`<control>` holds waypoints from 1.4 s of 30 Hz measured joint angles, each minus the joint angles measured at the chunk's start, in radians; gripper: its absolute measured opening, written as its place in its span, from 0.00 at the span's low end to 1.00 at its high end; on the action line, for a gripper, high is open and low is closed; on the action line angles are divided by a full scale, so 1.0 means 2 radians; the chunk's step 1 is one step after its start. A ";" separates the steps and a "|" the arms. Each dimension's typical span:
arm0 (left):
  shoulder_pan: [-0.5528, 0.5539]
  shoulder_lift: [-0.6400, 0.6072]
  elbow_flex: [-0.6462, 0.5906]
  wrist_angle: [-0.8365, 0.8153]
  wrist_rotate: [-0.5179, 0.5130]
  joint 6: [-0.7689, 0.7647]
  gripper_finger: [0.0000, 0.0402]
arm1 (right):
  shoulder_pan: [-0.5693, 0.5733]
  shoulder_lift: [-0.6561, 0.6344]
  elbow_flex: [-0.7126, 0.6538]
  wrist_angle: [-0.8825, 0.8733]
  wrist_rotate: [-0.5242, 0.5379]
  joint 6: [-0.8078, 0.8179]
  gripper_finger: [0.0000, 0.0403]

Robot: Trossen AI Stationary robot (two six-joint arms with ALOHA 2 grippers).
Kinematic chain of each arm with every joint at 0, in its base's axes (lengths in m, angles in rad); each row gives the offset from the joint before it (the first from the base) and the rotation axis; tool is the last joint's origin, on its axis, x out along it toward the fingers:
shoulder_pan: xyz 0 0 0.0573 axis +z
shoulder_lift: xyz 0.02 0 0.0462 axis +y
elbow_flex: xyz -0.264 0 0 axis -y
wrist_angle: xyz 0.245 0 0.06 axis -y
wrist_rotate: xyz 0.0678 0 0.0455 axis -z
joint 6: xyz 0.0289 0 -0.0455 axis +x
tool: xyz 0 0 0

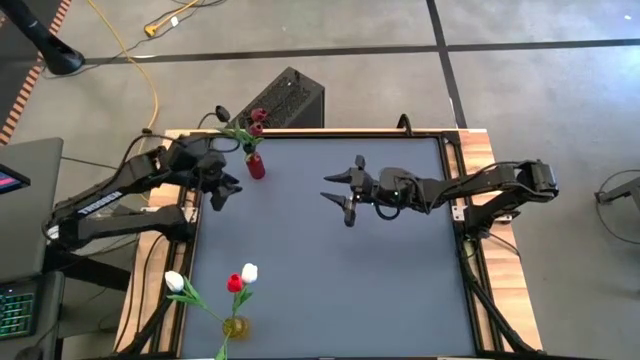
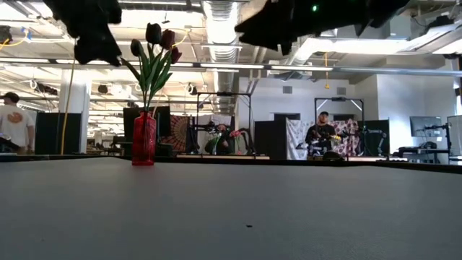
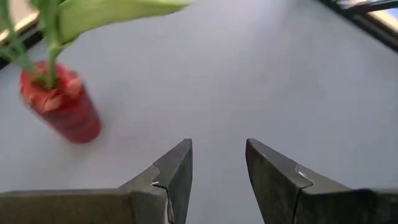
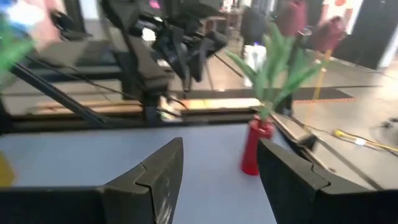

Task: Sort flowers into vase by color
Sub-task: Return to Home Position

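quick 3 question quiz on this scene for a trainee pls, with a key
1. True or false: the right gripper is holding a tulip.
2. What stands in the yellowish vase? A: two white tulips and one red tulip. B: three yellow ones. C: nothing.
3. Fill in: the gripper nearer the red vase is the ____ gripper.

Key: 1 false, it is open and empty; 2 A; 3 left.
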 joint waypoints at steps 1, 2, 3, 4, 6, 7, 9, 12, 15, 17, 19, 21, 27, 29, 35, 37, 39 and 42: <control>-0.015 -0.007 0.000 0.004 -0.007 -0.005 0.34 | 0.006 0.000 0.000 0.004 0.000 0.006 0.56; -0.030 -0.014 0.000 0.010 -0.015 -0.009 0.34 | 0.011 0.000 0.003 0.003 0.000 0.013 0.56; -0.045 -0.021 0.000 0.017 -0.023 -0.013 0.34 | 0.017 0.000 0.006 0.002 -0.001 0.020 0.56; -0.060 -0.026 -0.001 0.028 -0.030 -0.016 0.34 | 0.023 0.000 0.009 0.001 -0.002 0.028 0.56; -0.089 -0.040 -0.009 0.054 -0.041 -0.021 0.34 | 0.035 0.000 0.018 -0.003 -0.003 0.037 0.56; -0.103 -0.045 -0.014 0.067 -0.046 -0.022 0.34 | 0.040 0.000 0.022 -0.003 -0.003 0.042 0.56; -0.129 -0.053 -0.024 0.096 -0.054 -0.021 0.34 | 0.050 0.000 0.028 -0.004 -0.003 0.050 0.56; -0.163 -0.055 -0.036 0.129 -0.066 0.000 0.34 | 0.062 0.000 0.035 -0.006 -0.003 0.060 0.56; -0.192 -0.055 -0.054 0.175 -0.070 0.023 0.34 | 0.069 0.000 0.046 -0.020 -0.003 0.073 0.56; -0.211 -0.055 -0.068 0.203 -0.068 0.037 0.34 | 0.073 0.000 0.056 -0.045 -0.003 0.077 0.56; -0.228 -0.055 -0.086 0.237 -0.067 0.055 0.34 | 0.076 0.000 0.064 -0.076 -0.003 0.077 0.56; -0.242 -0.056 -0.107 0.265 -0.067 0.072 0.34 | 0.076 0.000 0.068 -0.100 -0.004 0.075 0.56; -0.254 -0.077 -0.174 0.342 -0.068 0.100 0.34 | 0.074 0.000 0.068 -0.125 -0.009 0.048 0.56; -0.254 -0.086 -0.191 0.355 -0.073 0.106 0.34 | 0.070 0.000 0.068 -0.131 -0.009 0.035 0.56; -0.254 -0.122 -0.211 0.343 -0.110 0.116 0.34 | 0.050 0.000 0.068 -0.184 -0.011 0.026 0.55; -0.254 -0.137 -0.211 0.333 -0.123 0.120 0.34 | 0.040 0.000 0.068 -0.201 -0.015 0.026 0.54; -0.254 -0.150 -0.211 0.330 -0.133 0.119 0.34 | 0.031 0.000 0.068 -0.208 -0.030 0.028 0.52; -0.253 -0.164 -0.211 0.329 -0.134 0.109 0.34 | 0.018 0.000 0.066 -0.210 -0.059 0.028 0.51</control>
